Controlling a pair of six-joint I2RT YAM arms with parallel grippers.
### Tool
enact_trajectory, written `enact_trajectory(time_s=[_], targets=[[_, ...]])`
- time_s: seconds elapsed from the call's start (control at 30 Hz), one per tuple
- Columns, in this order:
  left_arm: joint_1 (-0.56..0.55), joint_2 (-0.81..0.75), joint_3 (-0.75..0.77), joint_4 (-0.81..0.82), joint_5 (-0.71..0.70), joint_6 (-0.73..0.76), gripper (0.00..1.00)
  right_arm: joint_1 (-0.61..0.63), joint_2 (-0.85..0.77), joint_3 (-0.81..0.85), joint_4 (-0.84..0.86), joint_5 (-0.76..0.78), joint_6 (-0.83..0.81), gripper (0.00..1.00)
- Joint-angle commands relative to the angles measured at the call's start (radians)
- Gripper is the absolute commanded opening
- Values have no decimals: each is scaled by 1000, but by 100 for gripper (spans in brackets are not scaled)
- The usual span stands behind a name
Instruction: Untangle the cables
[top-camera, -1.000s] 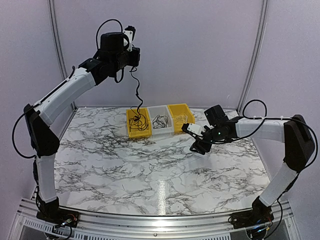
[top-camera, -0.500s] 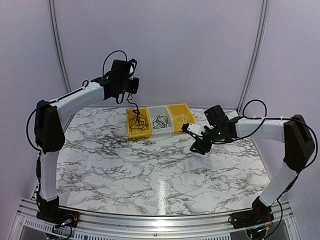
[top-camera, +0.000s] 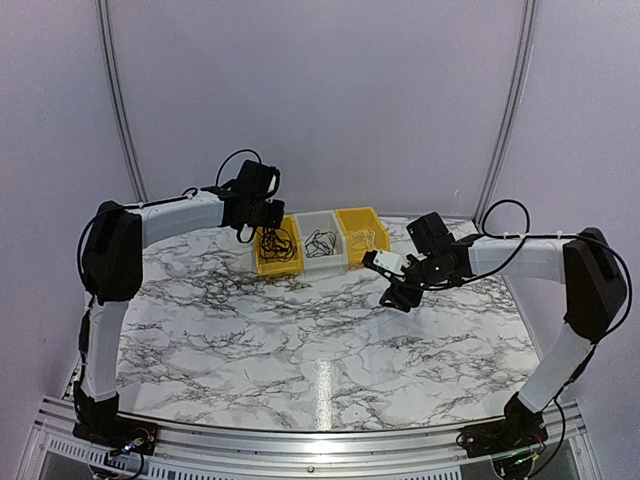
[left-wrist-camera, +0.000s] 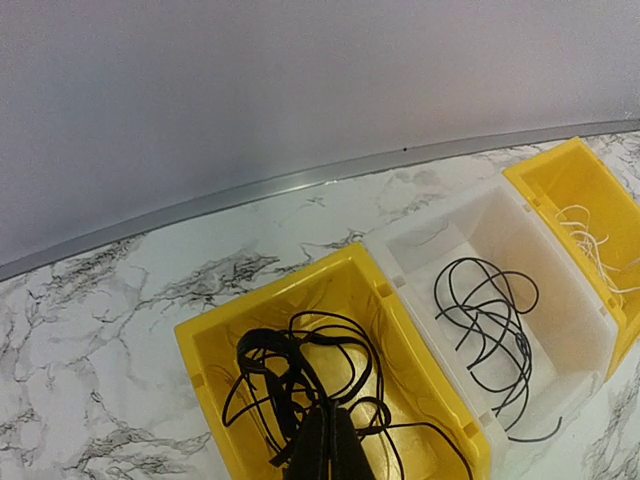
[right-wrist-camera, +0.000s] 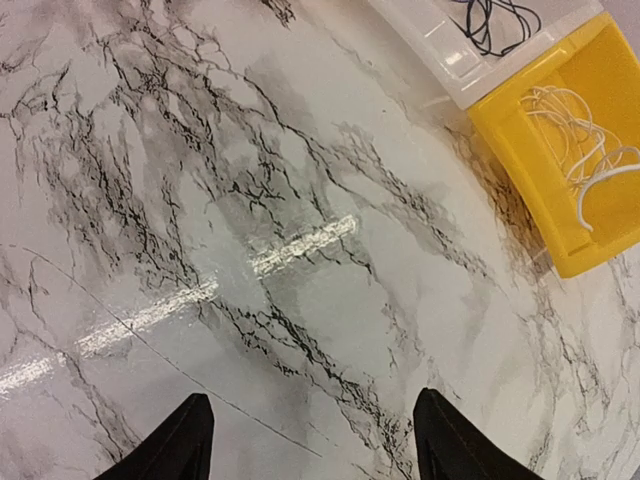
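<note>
On the left, left hand (left-wrist-camera: 325, 428) pinched shut on the cables (left-wrist-camera: 300, 365), just above the leftmost yellow bin (left-wrist-camera: 200, 352) (black loops heaped below it). Further right, right hand (right-wrist-camera: 312, 408) spread wide, holding nothing, hovering over the marble desk (right-wrist-camera: 250, 200).

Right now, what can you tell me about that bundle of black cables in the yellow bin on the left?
The cables are thin, black, rubbery-looking cords, looped into a loose tangle that fills most of the left yellow bin. They lie slack on its floor, with some loops rising toward the left arm's closed fingers, which pinch a strand just above the pile.
</note>
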Motion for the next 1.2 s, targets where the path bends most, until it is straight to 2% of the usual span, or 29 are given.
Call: enact_trajectory(time_s=[0.0, 0.37, 0.53, 0.63, 0.87, 1.1, 1.17], targets=[[-2, 48, -13, 9, 44, -44, 0, -7, 9, 1, -11, -11, -7, 69], [-2, 71, -12, -33, 90, -47, 0, -7, 24, 6, -17, -13, -9, 69], [-1, 20, -23, -72, 78, -49, 35, -7, 18, 6, -16, -12, -6, 69], [-2, -37, -51, -80, 48, -53, 44, -6, 13, 7, -16, -5, -4, 69], [-2, -214, -90, -117, 40, -46, 54, -9, -63, 29, -11, 41, 29, 69], [-2, -449, -235, -130, 47, -12, 62, -13, -272, 65, -22, 137, 61, 70], [-2, -518, -291, -129, 65, -16, 64, -23, -346, 65, 4, 203, 87, 77]])
